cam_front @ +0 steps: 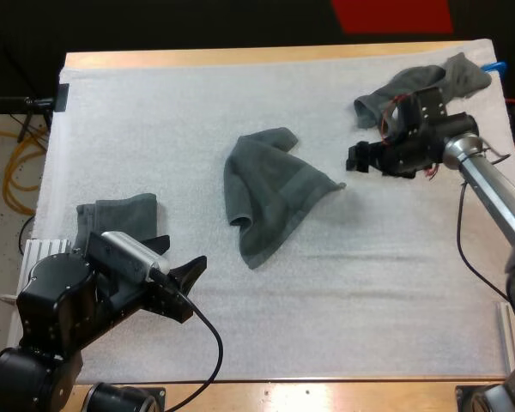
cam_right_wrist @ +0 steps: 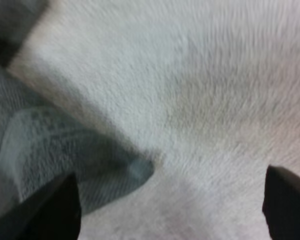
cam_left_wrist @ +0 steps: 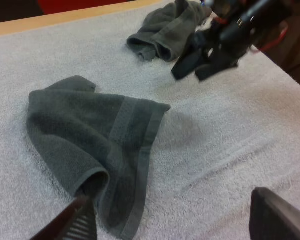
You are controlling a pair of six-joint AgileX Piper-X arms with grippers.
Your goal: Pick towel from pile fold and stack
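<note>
A crumpled dark grey-green towel (cam_front: 266, 193) lies mid-mat, one corner pointing right. A second crumpled towel (cam_front: 421, 86) sits at the far right corner. A folded towel (cam_front: 116, 219) lies at the left, partly hidden by my left arm. My left gripper (cam_front: 184, 251) is open near the front left, short of the middle towel (cam_left_wrist: 95, 145), its fingers (cam_left_wrist: 75, 222) apart and empty. My right gripper (cam_front: 356, 160) hovers open just right of the middle towel's corner (cam_right_wrist: 65, 155), with nothing between its fingers. The left wrist view has the right gripper (cam_left_wrist: 190, 62) beside the far towel (cam_left_wrist: 165, 30).
The white mat (cam_front: 369, 283) covers most of the wooden table (cam_front: 240, 57). Bare mat stretches across the front and right of the middle towel.
</note>
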